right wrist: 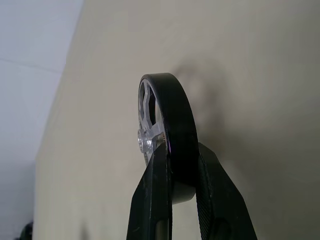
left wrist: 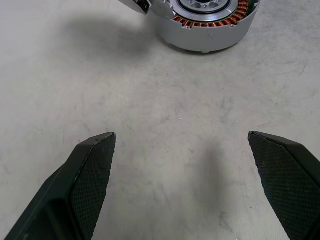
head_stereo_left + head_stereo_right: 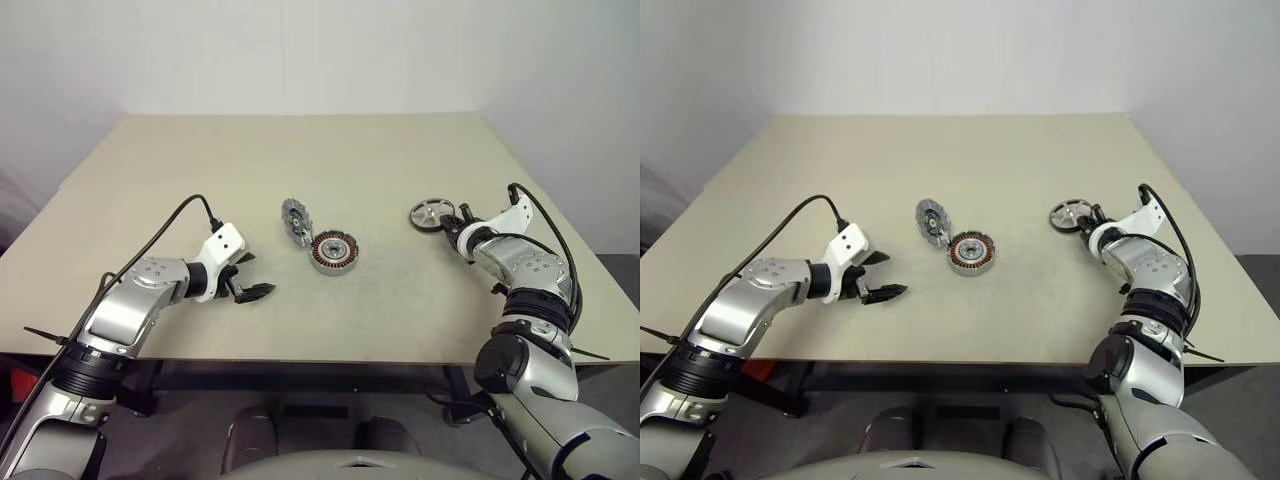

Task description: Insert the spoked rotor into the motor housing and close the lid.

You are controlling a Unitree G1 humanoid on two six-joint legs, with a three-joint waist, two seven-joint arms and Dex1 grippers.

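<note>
– Plain white wall (image 3: 300,50) behind, and a pale beige worktop (image 3: 200,160) with a matt, faintly speckled top running right back to it. Is anything on it besides the motor parts?

– No, just three parts. The motor housing (image 3: 334,253) sits about mid-worktop, a silvery-grey cup with copper windings showing inside its rim. The lid (image 3: 296,222), a slotted grey disc with a dark hub, stands tilted on edge just to the far left of the housing, leaning away from it; I can't tell whether the two touch.

– And the spoked rotor?

– The spoked rotor (image 3: 432,214) is well apart from the housing, out to the right. It has a black rim with pale spokes and a small hub. The right tool (image 1: 180,150) has it: the two black fingers (image 1: 155,200) are closed narrow on the rim, one on each face. Whether it rests on the worktop or is just clear of it I can't say.

– What about the left tool?

– The left tool (image 3: 255,275) is spread wide and holds nothing. It is over the worktop, to the near left of the housing, pointing toward it. Bare surface lies between its fingers (image 2: 90,175) and the cup.

– Is anything in the way?

– Bare worktop lies between the rotor and the housing. The leaning lid crowds the housing's far-left side. A black cable (image 3: 170,225) loops above the left arm, off the surface.
</note>
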